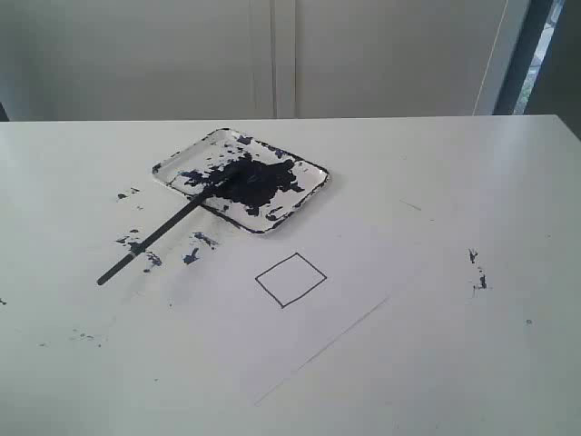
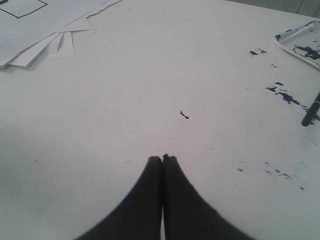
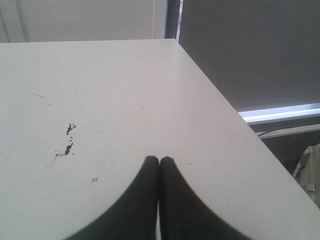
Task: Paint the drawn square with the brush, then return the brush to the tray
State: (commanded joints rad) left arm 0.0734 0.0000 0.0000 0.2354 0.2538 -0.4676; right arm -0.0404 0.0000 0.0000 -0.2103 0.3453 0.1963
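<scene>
"So, which way did the brush (image 1: 168,229) lie from the jaws?"

"Forward of the left gripper (image 2: 161,159) and well off to one side, with open table (image 1: 454,345) between. Its tip sat in the paint of the tray (image 1: 320,173). Its long axis ran aslant out over the rim, and the handle end lay on the table, the end nearer those jaws."

"And the jaws themselves?"

"Both pairs were pressed together, holding nothing. The right gripper (image 3: 159,160) faced a bare stretch with a few paint splatters (image 3: 70,128), the table's edge running off to one side, and no brush in its sight. I judged the left arm the nearer."

"Was there room to move?"

"Plenty. The drawn square (image 1: 290,279) was blank on its paper (image 1: 309,336), apart from the tray, forward of the left jaws on the opposite side from the brush. Only dried splatters lay around the handle, nothing solid. I reckoned the jaws would need to open and set themselves across the handle's line before closing."
</scene>
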